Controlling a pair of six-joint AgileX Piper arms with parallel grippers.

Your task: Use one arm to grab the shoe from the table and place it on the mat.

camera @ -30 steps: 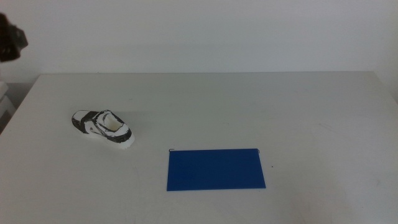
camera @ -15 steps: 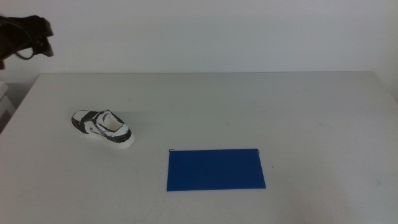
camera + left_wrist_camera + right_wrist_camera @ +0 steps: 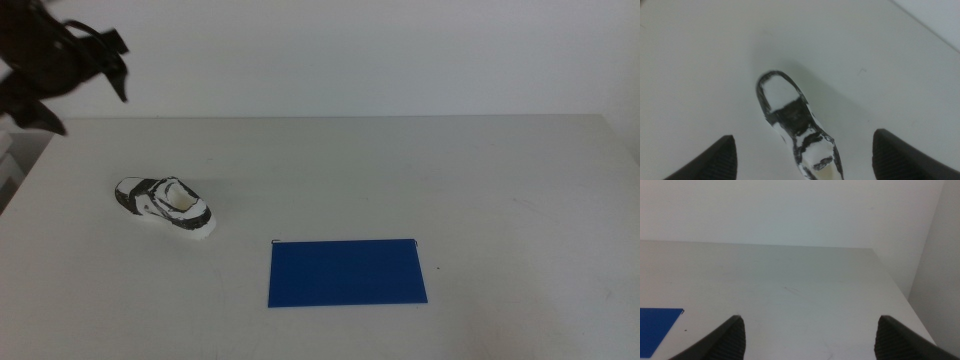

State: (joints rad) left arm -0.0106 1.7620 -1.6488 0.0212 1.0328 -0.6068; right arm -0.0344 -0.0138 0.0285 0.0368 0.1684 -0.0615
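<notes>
the shoe (image 3: 166,206) lay on the table (image 3: 400,170) well left of the mat (image 3: 346,272); the left gripper (image 3: 75,70) hung above it, jaws spread, apparently to straddle it; the right gripper (image 3: 810,342) waited spread too.

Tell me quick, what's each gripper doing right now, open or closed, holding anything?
Left gripper: open, holding nothing, above the shoe.
Right gripper: open, holding nothing, waiting above the table.

my left gripper (image 3: 90,75) matt dark plastic, shoe (image 3: 166,206) matt white-black cloth look, mat (image 3: 346,271) flat matt blue, table (image 3: 400,170) smooth matt off-white
</notes>
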